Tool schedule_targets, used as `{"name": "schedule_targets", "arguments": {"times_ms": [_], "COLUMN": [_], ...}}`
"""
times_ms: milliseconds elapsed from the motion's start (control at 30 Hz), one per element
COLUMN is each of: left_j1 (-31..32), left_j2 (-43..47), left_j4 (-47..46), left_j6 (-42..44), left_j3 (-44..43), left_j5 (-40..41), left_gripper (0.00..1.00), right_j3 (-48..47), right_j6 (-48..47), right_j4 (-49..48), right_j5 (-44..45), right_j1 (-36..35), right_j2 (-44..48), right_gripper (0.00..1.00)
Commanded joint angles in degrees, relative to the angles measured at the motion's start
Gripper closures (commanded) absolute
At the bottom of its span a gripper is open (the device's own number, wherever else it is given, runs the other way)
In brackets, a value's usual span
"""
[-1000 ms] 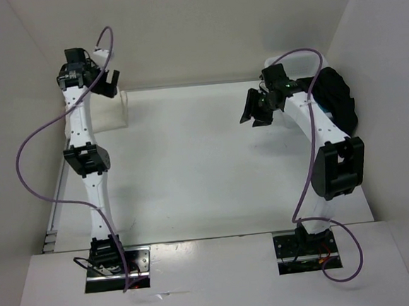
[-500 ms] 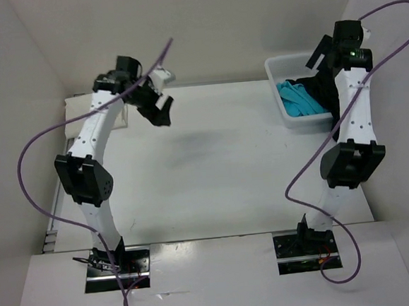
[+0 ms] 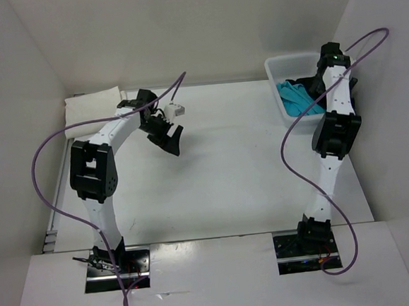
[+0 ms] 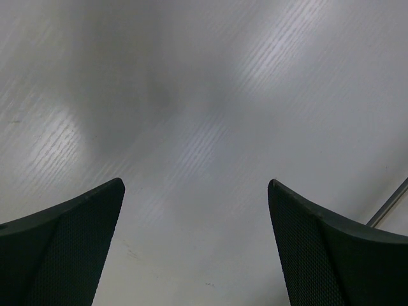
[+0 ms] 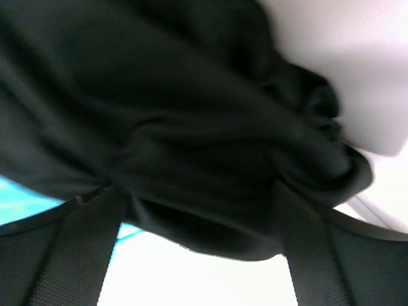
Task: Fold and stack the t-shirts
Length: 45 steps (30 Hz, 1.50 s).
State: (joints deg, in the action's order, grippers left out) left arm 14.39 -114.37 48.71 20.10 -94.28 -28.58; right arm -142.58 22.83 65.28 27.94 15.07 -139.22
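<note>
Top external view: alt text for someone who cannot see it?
The right gripper reaches into the basket, far right, with a turquoise t-shirt and a black t-shirt. The left gripper hangs open over the table; a cream-white t-shirt lies folded far left.

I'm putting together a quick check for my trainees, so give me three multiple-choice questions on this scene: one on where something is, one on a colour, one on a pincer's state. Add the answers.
1. The turquoise t-shirt lies:
A in the white basket
B spread flat in the open
C on the floor

2. The far-left-corner t-shirt is:
A black
B cream-white
C turquoise

3. The left pincer is:
A open and empty
B shut on cloth
C shut and empty

Answers:
1 A, its bright cloth shows inside the basket's walls.
2 B, it is a pale cream slab of cloth.
3 A, its fingers stand wide apart with only bare table between them.
</note>
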Motion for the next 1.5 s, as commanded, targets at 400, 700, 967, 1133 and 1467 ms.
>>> {"name": "schedule_targets", "arguments": {"times_ms": [400, 700, 967, 1133, 1467], "left_j1": [-2.53, -2.53, -5.16, -11.73, -24.15], "left_j2": [-1.22, 3.35, 9.59, 14.25, 24.09], "left_j4": [0.33, 0.86, 2.62, 2.62, -0.10], "left_j6": [-0.50, 0.03, 0.03, -1.19, -1.91], "left_j3": [-3.37, -3.37, -6.35, -6.35, -3.72], "left_j5": [-3.50, -0.78, -0.43, -1.99, 0.36], "left_gripper": [0.01, 0.01, 0.01, 0.01, 0.01], "right_j3": [-6.46, -9.12, -9.28, -14.74, -7.70], "right_j6": [0.99, -1.64, -16.38, -16.51, -5.36], "right_j4": [2.14, -1.02, -9.90, -11.04, -2.36], "right_j5": [3.86, 8.09, 2.91, -5.75, -5.25], "right_j1": [-4.40, -14.62, -40.34, -55.24, -51.83], "right_j2": [9.01, 27.82, 45.34, 47.20, 30.43], "right_gripper": [1.00, 1.00, 1.00, 1.00, 0.93]}}
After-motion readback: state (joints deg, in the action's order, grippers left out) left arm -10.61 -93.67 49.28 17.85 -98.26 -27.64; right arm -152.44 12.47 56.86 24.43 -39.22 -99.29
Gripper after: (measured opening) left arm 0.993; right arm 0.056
